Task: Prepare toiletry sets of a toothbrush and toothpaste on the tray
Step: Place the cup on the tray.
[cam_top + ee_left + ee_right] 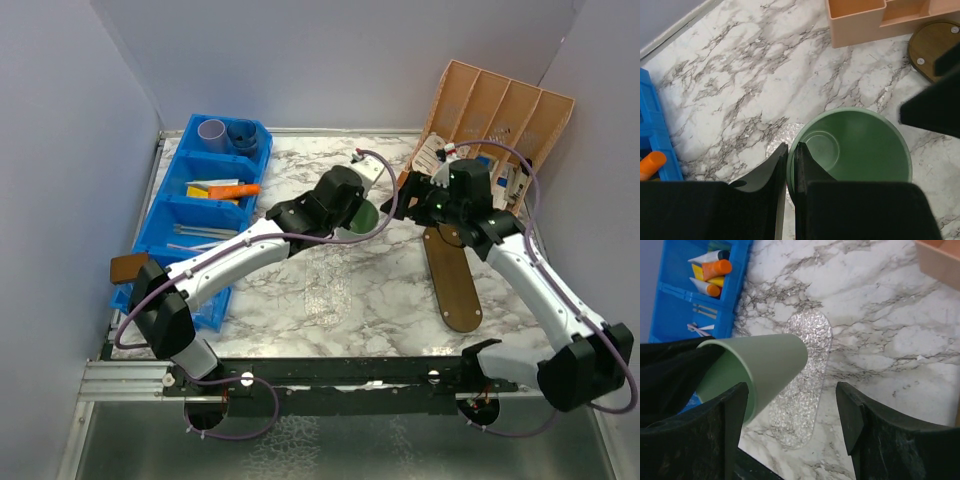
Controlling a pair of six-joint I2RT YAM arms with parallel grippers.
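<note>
Left fingers on tilted mint cup

Left hand clamped, right hand spread

Bright, even light from above, soft shadows under the arms. Top view's sharp. Wrist views go soft and near-black on the fingers at 6 o'clock.

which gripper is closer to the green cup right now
Left. The left gripper is pinching the rim of the green cup; the right gripper hangs open just beside it.
</note>
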